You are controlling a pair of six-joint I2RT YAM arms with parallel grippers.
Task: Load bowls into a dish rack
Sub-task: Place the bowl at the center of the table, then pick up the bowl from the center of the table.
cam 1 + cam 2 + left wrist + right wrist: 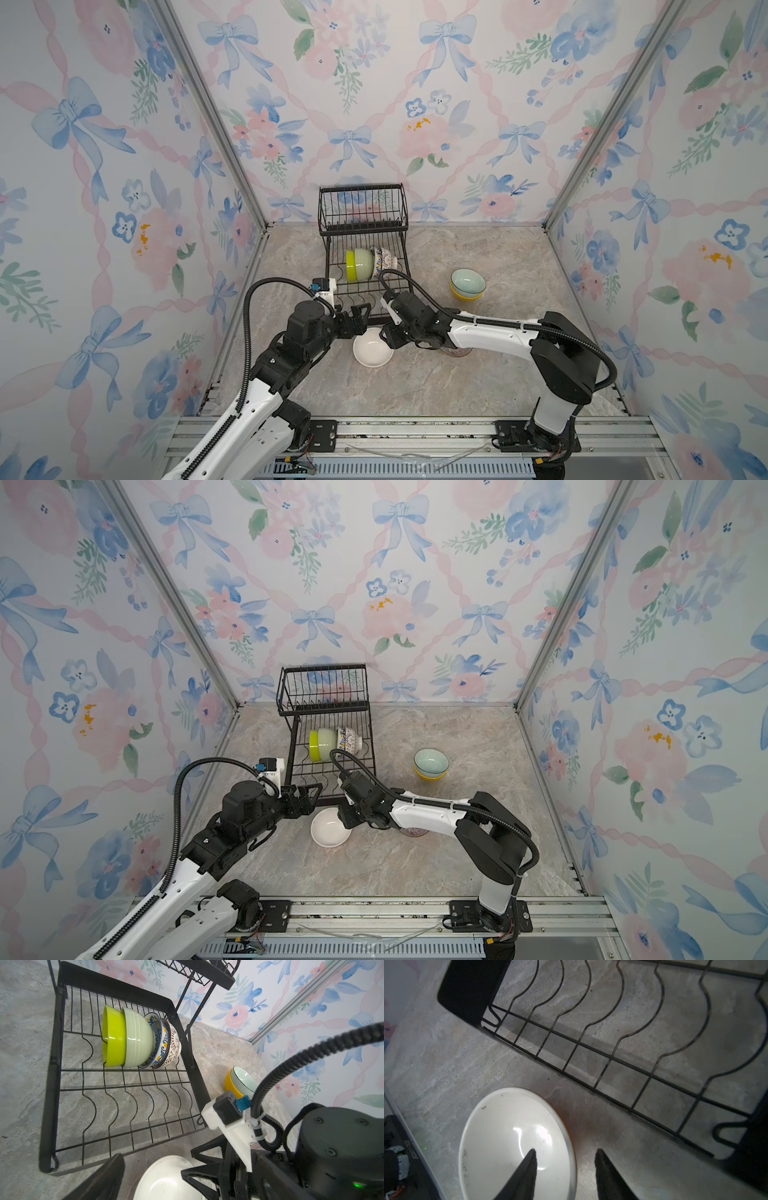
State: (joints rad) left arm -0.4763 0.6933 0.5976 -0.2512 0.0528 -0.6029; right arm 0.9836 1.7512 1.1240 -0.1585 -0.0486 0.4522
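Right gripper [565,1151]: partly spread, gripping nothing, poised low over the near edge of the white bowl [508,1136]. One finger above the bowl's hollow, its mate outside above bare worktop [446,1059], rim between the two with a gap on either side. Left gripper [360,316]: spread wide and empty, just beside the same bowl on the opposite side, close to the front rail of the dish rack [51,1088].

Done: four bowls on edge in the rack's lower tray, nested in a row toward its far end: lime green bowl [113,1036], pale green bowl [139,1039], blue-patterned bowl [159,1043], brown-lattice bowl [174,1047]. Nothing in the upper basket; near slots of the lower tray free.

Left to do, by the look of it: white bowl upright on the worktop just in front of the rack; teal bowl [467,280] nested in yellow bowl [465,296], well apart, off the rack's side toward the right arm. Orange tint at the white bowl's foot in the right wrist view, maybe another bowl beneath, impossible to tell. Something ribbed [457,353] half hidden under the right forearm, too covered to name. Rough judgement: a little past halfway.
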